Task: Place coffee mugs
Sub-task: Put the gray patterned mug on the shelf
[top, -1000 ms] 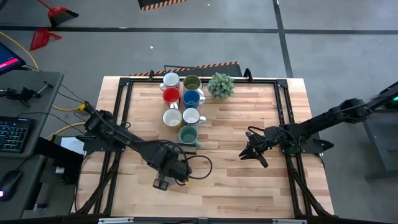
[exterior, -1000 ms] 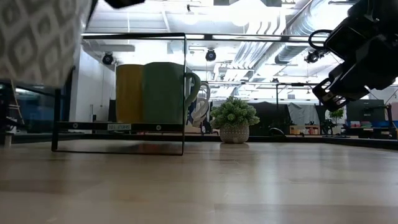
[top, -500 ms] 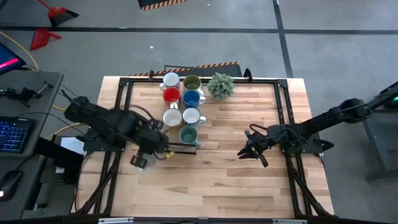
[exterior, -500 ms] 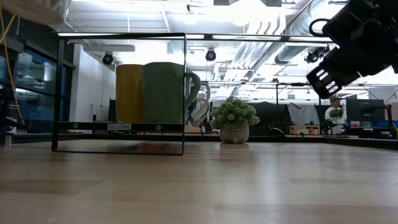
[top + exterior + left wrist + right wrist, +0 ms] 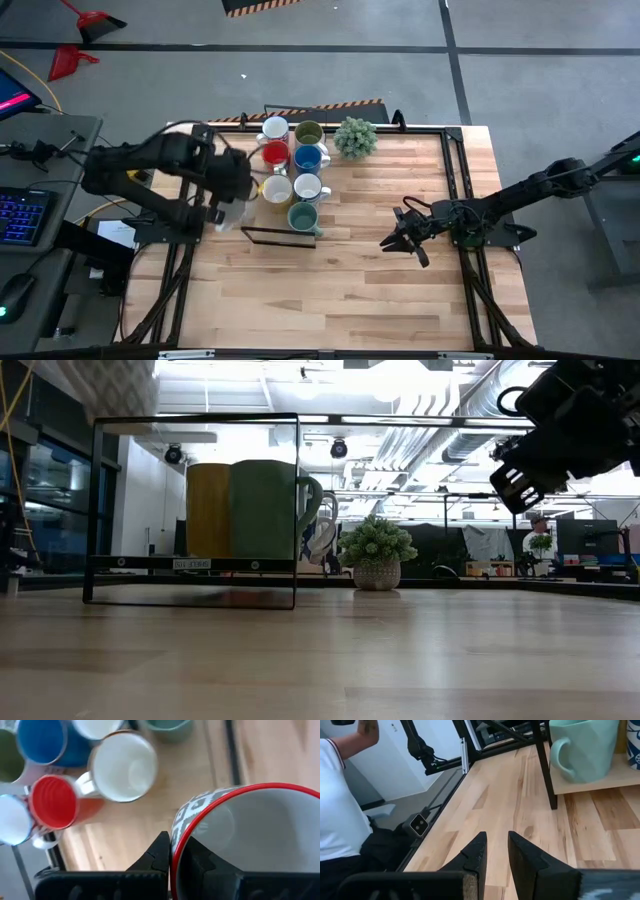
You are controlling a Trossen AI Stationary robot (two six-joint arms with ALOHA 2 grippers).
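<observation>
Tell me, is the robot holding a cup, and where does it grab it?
Yes. The left hand pinches the rim of a grey-and-white patterned mug with a red edge. The right hand holds nothing.

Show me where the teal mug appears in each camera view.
High view: teal mug, front end of the mug rows.
Low view: left of centre.
Left wrist view: top edge.
Right wrist view: upper right.
Shared landmark: black rack frame beside it.
</observation>
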